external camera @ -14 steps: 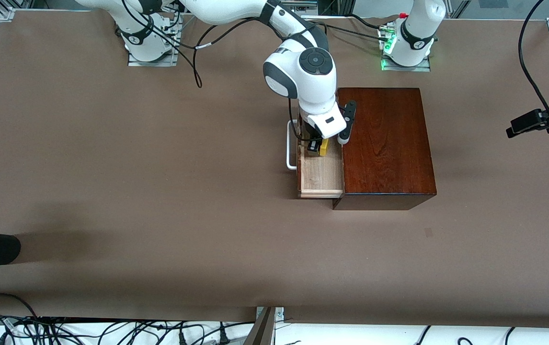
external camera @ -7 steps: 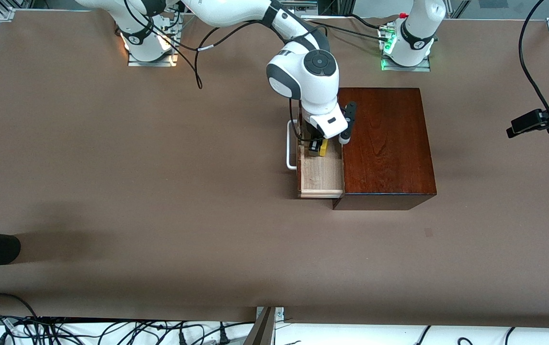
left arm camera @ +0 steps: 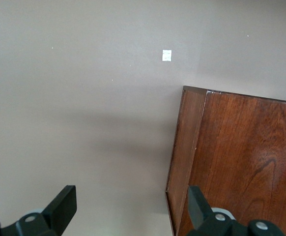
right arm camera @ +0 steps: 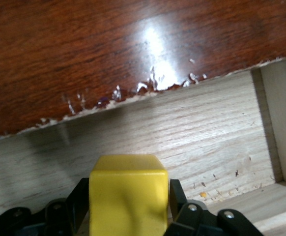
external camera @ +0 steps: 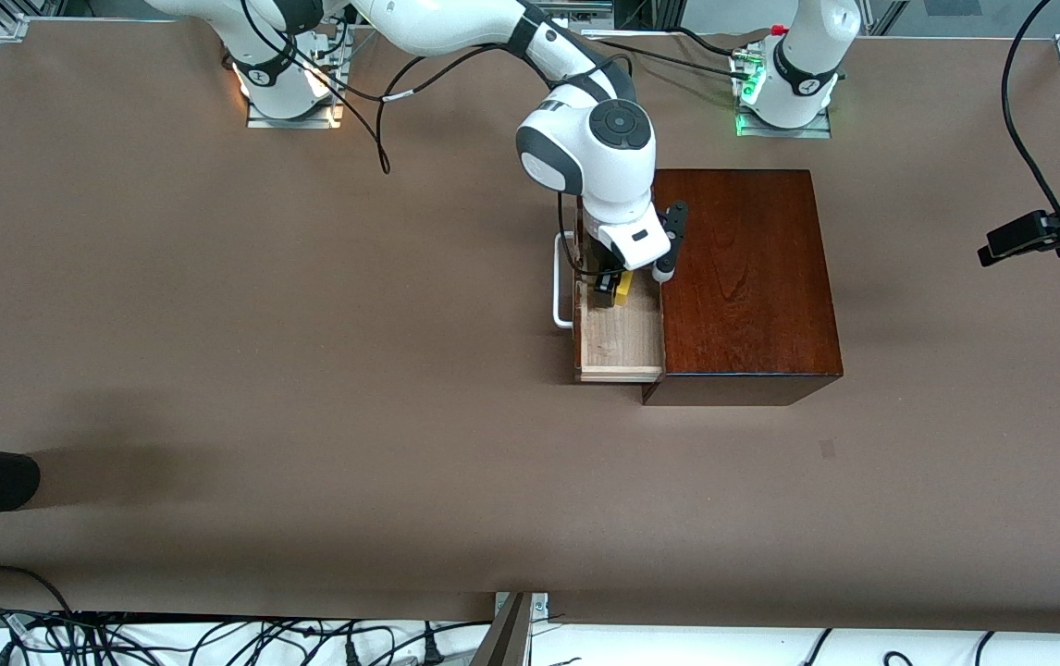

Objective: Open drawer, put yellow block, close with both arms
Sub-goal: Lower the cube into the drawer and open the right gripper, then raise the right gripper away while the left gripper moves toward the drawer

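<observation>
I have the right gripper (external camera: 612,289) low inside the open drawer (external camera: 621,344), fingers flanking the yellow block (right arm camera: 127,196), grip uncertain; left gripper (left arm camera: 128,209) waits spread over the desk (external camera: 308,370).

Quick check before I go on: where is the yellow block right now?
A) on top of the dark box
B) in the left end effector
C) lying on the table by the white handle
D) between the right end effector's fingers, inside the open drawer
D: the yellow block sits between the fingers of the right end effector, low inside the pulled-out drawer.
</observation>
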`<state>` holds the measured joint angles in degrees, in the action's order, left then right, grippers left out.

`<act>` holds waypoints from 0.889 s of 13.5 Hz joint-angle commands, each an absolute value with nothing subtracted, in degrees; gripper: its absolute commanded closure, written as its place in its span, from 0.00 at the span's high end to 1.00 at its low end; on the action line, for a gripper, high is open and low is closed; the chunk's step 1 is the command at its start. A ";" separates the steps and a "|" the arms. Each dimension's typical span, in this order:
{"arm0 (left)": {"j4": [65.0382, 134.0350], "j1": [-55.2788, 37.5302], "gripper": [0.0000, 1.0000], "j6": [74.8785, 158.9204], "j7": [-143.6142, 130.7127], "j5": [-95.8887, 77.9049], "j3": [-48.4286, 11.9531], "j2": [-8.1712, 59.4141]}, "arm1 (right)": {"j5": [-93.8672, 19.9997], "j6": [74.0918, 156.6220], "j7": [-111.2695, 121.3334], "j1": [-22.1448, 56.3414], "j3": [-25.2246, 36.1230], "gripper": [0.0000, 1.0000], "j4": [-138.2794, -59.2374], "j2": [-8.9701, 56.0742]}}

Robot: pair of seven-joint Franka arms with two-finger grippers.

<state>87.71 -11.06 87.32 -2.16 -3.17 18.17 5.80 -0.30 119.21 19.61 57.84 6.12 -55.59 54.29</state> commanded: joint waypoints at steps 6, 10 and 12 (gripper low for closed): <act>84.47 -10.72 1.00 86.40 -1.93 -3.87 18.11 6.33 | 0.70 113.13 18.46 58.45 7.03 1.00 -53.09 53.44; 83.59 -10.81 1.00 86.40 -1.93 -4.48 17.84 6.33 | 0.53 106.54 18.63 58.27 6.86 1.00 -48.87 51.68; 83.50 -11.07 1.00 86.40 -1.93 -4.57 17.58 6.33 | 0.53 104.16 18.72 57.92 6.94 1.00 -48.78 49.75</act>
<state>85.26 -11.13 87.32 -2.16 -3.17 17.80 5.80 -0.20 107.15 19.55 57.89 6.76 -49.36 51.40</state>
